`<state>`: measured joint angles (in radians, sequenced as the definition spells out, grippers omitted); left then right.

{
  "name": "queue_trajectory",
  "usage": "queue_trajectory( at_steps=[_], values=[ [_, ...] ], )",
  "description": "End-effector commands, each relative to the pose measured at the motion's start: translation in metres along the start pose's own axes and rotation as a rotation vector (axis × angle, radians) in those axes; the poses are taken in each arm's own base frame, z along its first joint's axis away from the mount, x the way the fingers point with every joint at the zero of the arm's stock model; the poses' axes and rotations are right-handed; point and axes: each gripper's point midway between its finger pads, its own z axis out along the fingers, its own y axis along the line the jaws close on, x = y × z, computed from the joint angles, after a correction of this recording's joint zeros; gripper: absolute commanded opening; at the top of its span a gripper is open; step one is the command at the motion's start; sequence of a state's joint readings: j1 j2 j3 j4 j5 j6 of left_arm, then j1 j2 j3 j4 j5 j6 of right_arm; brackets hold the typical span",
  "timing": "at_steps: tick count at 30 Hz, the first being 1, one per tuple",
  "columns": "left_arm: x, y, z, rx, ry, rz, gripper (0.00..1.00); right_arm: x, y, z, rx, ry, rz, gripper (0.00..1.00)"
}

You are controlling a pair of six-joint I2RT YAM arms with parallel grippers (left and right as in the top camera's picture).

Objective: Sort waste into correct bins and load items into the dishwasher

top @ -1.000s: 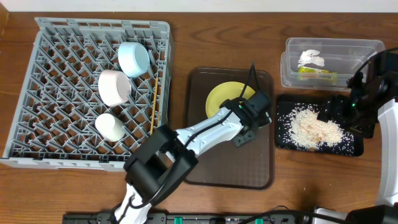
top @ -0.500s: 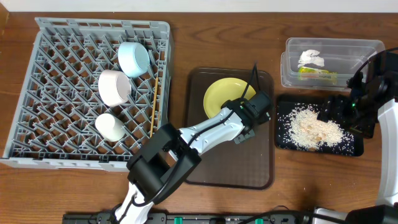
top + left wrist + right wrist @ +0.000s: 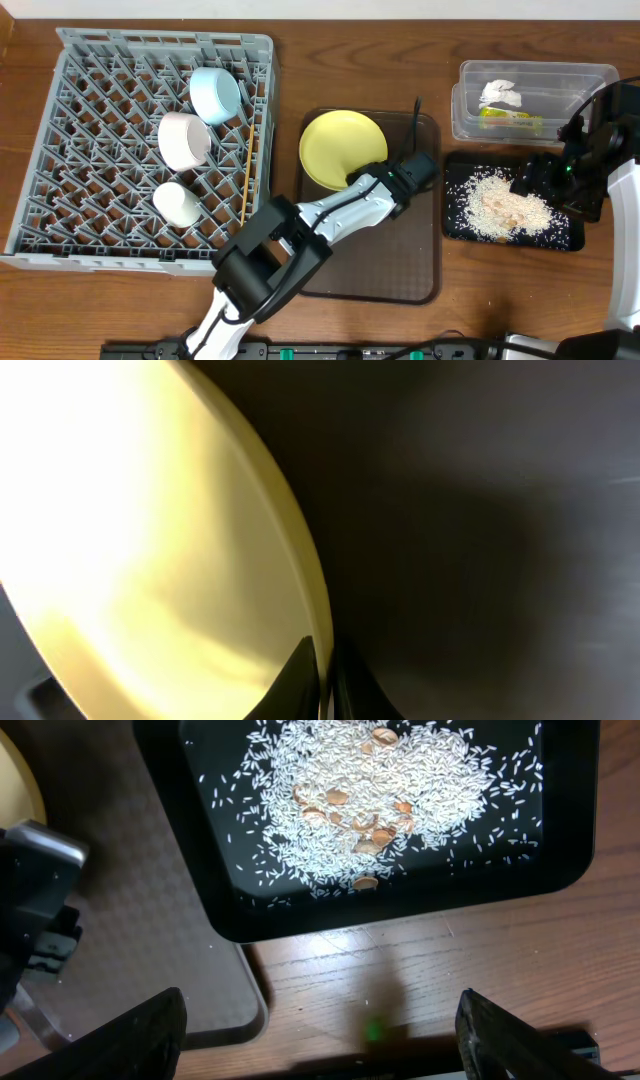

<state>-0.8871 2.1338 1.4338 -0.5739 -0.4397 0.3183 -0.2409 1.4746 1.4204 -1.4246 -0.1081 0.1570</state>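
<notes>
My left gripper [image 3: 364,180] is shut on the rim of the round yellow plate [image 3: 336,146], which stands tilted over the brown serving tray [image 3: 400,265]. In the left wrist view the plate [image 3: 150,510] fills the left side, and both dark fingertips [image 3: 300,675] pinch its edge. The grey dish rack [image 3: 90,80] holds a light blue bowl [image 3: 214,93], a white bowl [image 3: 183,139], a small white cup [image 3: 176,203] and chopsticks [image 3: 246,170]. My right gripper [image 3: 320,1040] hangs open over the black tray [image 3: 400,915] of rice scraps [image 3: 370,790].
The clear tub [image 3: 590,75] at the back right holds the white tissue [image 3: 500,93] and the green wrapper [image 3: 505,115]. The black tray [image 3: 572,238] sits in front of it, close to the right arm [image 3: 590,150]. A corner of the brown tray [image 3: 130,920] shows in the right wrist view.
My left gripper has shut on the plate's rim. The plate has tipped up and moved left and back over the brown tray. The right arm has not moved.
</notes>
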Motion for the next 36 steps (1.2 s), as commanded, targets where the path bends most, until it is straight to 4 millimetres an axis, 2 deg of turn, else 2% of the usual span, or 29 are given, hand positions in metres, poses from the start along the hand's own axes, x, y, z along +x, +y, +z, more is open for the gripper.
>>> queue_trajectory(
  at_steps=[1,12,21,26,32,36],
  values=[
    [0.011,0.009,0.003,-0.105,0.05,0.031,0.08,-0.003,0.0,-0.004,-0.006,-0.012,0.015,0.84],
    [0.002,0.033,-0.033,-0.227,0.004,0.019,0.08,-0.003,0.0,-0.004,-0.006,-0.012,0.015,0.84],
    [-0.003,0.061,-0.076,-0.247,-0.082,-0.052,0.08,-0.003,0.0,-0.004,-0.006,-0.012,0.015,0.84],
    [0.006,0.073,-0.094,-0.166,-0.114,-0.127,0.08,-0.003,0.0,-0.004,-0.006,-0.011,0.015,0.83],
    [0.028,0.103,-0.11,-0.101,-0.132,-0.282,0.08,-0.003,0.0,-0.004,-0.005,-0.009,0.016,0.84],
    [0.036,0.115,-0.119,-0.019,-0.168,-0.353,0.08,-0.003,0.0,-0.004,-0.005,-0.009,0.016,0.84]
  ],
)
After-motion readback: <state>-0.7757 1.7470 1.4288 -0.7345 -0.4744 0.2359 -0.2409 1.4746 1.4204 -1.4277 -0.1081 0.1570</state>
